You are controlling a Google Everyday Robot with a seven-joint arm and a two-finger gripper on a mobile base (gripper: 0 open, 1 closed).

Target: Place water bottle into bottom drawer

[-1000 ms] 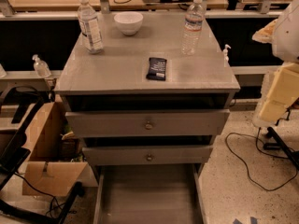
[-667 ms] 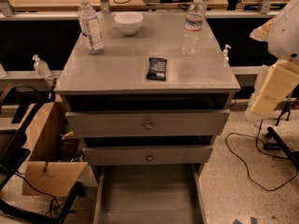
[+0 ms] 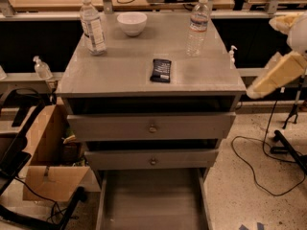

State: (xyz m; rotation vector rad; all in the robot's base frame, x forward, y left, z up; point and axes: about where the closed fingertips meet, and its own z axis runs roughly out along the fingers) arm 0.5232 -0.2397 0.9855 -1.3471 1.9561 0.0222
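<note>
Water bottle [image 3: 198, 27] sits left of and further back than our gripper [image 3: 259, 86], which hangs just off the cabinet top's [image 3: 120, 75] right edge by the front right corner. The gripper is open. The bottle stands upright near the back right corner, well apart from us. Further out are a dark packet [image 3: 161, 70], a bowl [image 3: 132, 23] and a stouter bottle [image 3: 92, 25]. The bottom drawer [image 3: 153, 200] is open below.

On the cabinet top [image 3: 120, 75], the water bottle [image 3: 198, 27] stands near the back right corner, a stouter bottle [image 3: 92, 25] back left, a bowl [image 3: 132, 23] between them, and a packet [image 3: 161, 70] near the front edge. The bottom drawer [image 3: 152, 200] lies open below. The arm [image 3: 278, 73] is beyond the right edge, its gripper in view.
</note>
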